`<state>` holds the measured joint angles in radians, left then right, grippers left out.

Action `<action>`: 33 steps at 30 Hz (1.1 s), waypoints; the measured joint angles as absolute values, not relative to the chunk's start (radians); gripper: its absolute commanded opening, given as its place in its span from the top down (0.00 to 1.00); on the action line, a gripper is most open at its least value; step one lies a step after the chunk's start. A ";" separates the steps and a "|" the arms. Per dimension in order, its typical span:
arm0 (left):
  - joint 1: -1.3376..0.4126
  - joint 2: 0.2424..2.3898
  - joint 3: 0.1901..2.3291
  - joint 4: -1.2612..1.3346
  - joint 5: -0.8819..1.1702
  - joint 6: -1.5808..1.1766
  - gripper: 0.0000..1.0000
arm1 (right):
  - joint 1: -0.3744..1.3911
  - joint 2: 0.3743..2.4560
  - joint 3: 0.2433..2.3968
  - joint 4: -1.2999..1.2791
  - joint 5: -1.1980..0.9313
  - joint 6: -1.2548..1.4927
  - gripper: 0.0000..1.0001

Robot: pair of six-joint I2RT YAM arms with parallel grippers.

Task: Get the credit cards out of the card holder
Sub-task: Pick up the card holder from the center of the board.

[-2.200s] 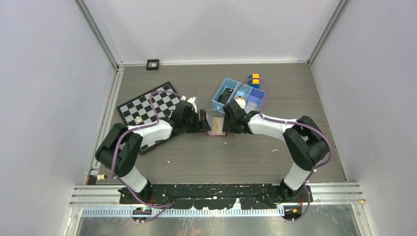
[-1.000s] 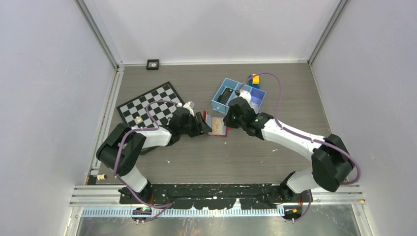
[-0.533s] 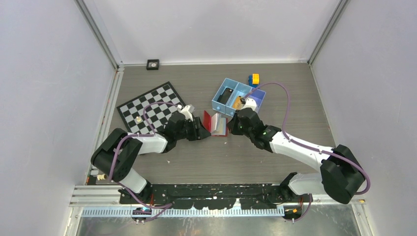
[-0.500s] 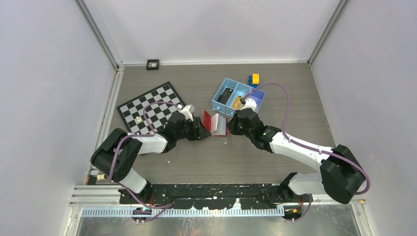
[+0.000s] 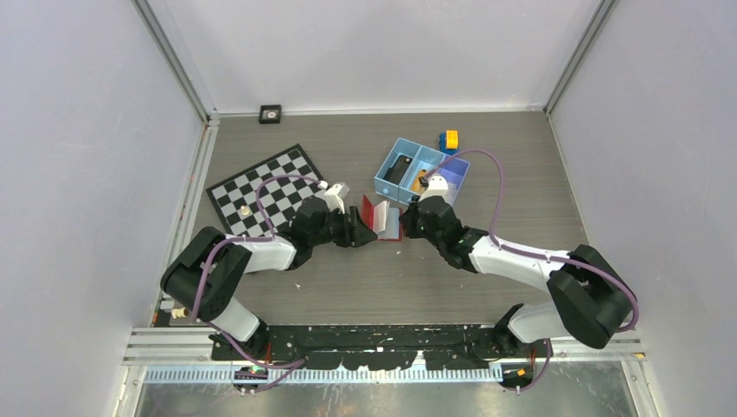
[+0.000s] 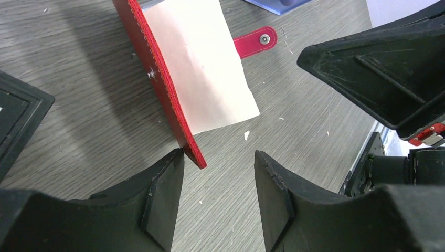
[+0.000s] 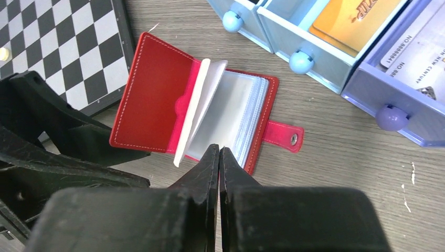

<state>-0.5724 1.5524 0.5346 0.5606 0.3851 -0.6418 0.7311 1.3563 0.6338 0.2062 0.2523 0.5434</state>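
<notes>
Card holder [image 7: 152,100] open at the middle of the surface [image 5: 348,278], two credit cards [image 7: 357,18] already in the adjacent blue tray [image 7: 320,58]; left tool [image 6: 219,160] released at its raised cover [image 6: 157,79], right tool [image 7: 219,152] clenched empty; remaining sleeves [image 7: 244,115] probably bare.

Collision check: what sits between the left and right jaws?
The open red card holder; the top view shows the left gripper and right gripper flanking it.

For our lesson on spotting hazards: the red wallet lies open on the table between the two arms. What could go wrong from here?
1. The wallet's cover stands raised, and the left fingers are open around its corner, not clamped, so it may flop shut.
2. The right fingers are shut at the edge of the plastic sleeves. Pushing could slide the wallet or crease the sleeves rather than pinch anything.
</notes>
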 measured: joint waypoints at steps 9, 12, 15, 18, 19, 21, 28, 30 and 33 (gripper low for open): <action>-0.580 1.568 0.570 0.546 0.380 -0.609 0.43 | 0.731 1.428 0.649 0.255 0.278 0.532 0.93; -0.580 1.570 0.571 0.542 0.375 -0.600 0.41 | 0.730 1.508 0.694 0.254 0.291 0.535 0.93; -0.580 1.570 0.571 0.542 0.367 -0.595 0.41 | 0.728 1.566 0.724 0.255 0.307 0.545 0.92; -0.580 1.570 0.570 0.541 0.356 -0.592 0.41 | 0.717 1.591 0.733 0.254 0.305 0.551 0.92; -0.580 1.570 0.569 0.542 0.354 -0.591 0.41 | 0.714 1.601 0.739 0.255 0.294 0.553 0.92; -0.580 1.570 0.566 0.542 0.351 -0.590 0.40 | 0.709 1.617 0.749 0.260 0.273 0.555 0.92; -0.580 1.536 0.537 0.534 0.329 -0.566 0.25 | 0.704 1.635 0.759 0.295 0.161 0.564 0.92; -0.580 1.517 0.533 0.526 0.312 -0.555 0.19 | 0.704 1.635 0.767 0.307 0.122 0.566 0.92; -0.580 1.492 0.528 0.519 0.290 -0.533 0.16 | 0.704 1.637 0.783 0.322 0.075 0.571 0.91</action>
<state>-0.5804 1.4918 0.5278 0.5194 0.2897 -0.5335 0.7036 1.6375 0.7830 0.3218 0.0750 0.5713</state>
